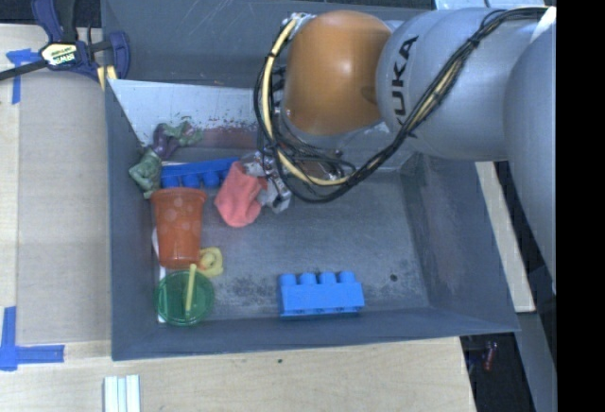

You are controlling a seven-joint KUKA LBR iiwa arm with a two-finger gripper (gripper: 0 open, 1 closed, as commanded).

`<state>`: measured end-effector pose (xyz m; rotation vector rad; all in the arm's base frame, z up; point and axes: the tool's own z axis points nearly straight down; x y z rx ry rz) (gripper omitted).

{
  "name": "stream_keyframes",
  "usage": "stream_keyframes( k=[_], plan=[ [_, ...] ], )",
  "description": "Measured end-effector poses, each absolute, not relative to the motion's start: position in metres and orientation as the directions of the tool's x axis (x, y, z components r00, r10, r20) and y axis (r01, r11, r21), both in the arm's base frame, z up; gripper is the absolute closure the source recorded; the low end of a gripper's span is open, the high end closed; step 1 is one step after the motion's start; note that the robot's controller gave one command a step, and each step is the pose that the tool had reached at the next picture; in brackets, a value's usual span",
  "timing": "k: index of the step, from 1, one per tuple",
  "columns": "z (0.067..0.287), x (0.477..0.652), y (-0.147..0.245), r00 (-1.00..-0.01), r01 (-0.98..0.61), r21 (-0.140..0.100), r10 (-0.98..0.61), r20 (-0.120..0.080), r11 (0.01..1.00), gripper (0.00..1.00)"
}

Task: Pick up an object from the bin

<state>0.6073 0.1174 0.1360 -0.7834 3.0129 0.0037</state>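
Observation:
My gripper (274, 185) hangs low in the bin's back middle, under the arm's orange cover. Its tip is right against the right side of a pink soft lump (238, 198) that lies on the bin floor. I cannot make out whether the lump is between its tips. Just left of the lump, a blue toy brick (194, 176) lies flat against the back-left wall. An orange cup (178, 226) lies on its side below that brick.
A green cup (180, 299) with a yellow stick in it is at the front left, with a small yellow ring (211, 261) beside it. A grey-green toy figure (156, 155) fills the back-left corner. Another blue brick (320, 293) lies at the front middle.

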Motion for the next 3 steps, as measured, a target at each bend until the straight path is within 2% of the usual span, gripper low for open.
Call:
stream_keyframes(
  k=[1, 2, 3],
  plan=[
    [0.141, 0.601, 0.11, -0.74, -0.671, -0.02, -0.672, -0.041, 0.741, 1.0],
    [0.103, 0.573, 0.117, -0.692, -0.721, -0.018, -0.721, -0.033, 0.693, 1.0],
    [0.157, 0.574, 0.115, -0.855, -0.518, -0.007, -0.518, -0.031, 0.855, 1.0]
  ],
)
